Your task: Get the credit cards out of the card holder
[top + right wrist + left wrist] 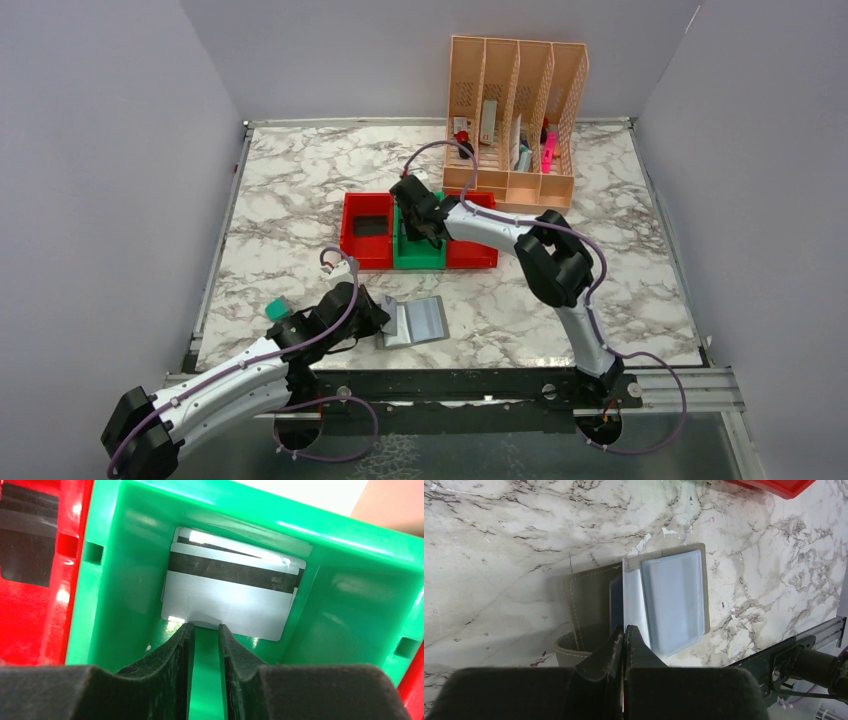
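Right wrist view: at least two credit cards (230, 605), perhaps three, lie stacked in one green bin (345, 600), with a silver-grey one on top. The right gripper (206, 630) hangs at their 6 o'clock edge, jaws slightly apart, holding nothing. One card holder (425, 320) lies open at 6 o'clock of the marble table (300, 200); the left gripper (625, 629) pinches its upright inner leaf. Two red bins (346, 235) flank the green one; one peach organiser (500, 70) stands at 1 o'clock. Lilac-grey walls (110, 150) enclose three sides.
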Motion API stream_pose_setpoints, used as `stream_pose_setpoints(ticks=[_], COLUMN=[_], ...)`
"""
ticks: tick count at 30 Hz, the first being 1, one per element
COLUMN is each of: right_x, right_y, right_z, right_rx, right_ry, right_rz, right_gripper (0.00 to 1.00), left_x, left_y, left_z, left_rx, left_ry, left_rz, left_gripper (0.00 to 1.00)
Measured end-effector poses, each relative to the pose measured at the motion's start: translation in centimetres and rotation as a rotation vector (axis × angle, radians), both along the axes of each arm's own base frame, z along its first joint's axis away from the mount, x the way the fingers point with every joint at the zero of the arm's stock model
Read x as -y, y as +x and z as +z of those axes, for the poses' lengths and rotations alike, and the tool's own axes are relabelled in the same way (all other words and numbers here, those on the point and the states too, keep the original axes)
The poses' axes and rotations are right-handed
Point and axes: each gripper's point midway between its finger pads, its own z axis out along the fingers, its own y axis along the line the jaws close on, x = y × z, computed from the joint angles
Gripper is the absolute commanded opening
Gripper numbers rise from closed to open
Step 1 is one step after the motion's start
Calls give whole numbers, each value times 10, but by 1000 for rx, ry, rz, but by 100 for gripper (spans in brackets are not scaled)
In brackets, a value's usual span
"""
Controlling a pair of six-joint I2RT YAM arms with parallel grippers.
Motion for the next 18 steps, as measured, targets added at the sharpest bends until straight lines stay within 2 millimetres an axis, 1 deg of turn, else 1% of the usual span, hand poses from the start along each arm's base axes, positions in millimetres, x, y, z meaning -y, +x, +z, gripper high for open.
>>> stream_pose_setpoints(ticks=[4, 6, 9, 11, 14, 16, 18], right_x=[-5, -8, -6, -3, 2, 5, 9], right_y=[2, 0, -15, -26, -45, -55, -65], right_z=[6, 11, 24, 42, 82, 106, 123], right_rx=[1, -5, -24, -25, 1, 24, 40], right_ry=[17, 39, 80, 121, 218, 283, 342], right_rz=[-1, 12, 46, 69, 106, 126, 139], right_gripper=[30, 32, 36, 39, 40, 44, 49], left_x=[1, 1, 2, 3, 6, 8, 11], left_y=[-1, -1, 0, 1, 4, 6, 8], left_z=[0, 1, 6, 10, 20, 28, 36], left_rx=[-1, 1, 16, 28, 49, 66, 85], left_ry=[-4, -7, -21, -31, -48, -62, -78], left_rz=[-5, -8, -9, -11, -15, -17, -20], left_gripper=[0, 0, 0, 0, 0, 0, 0])
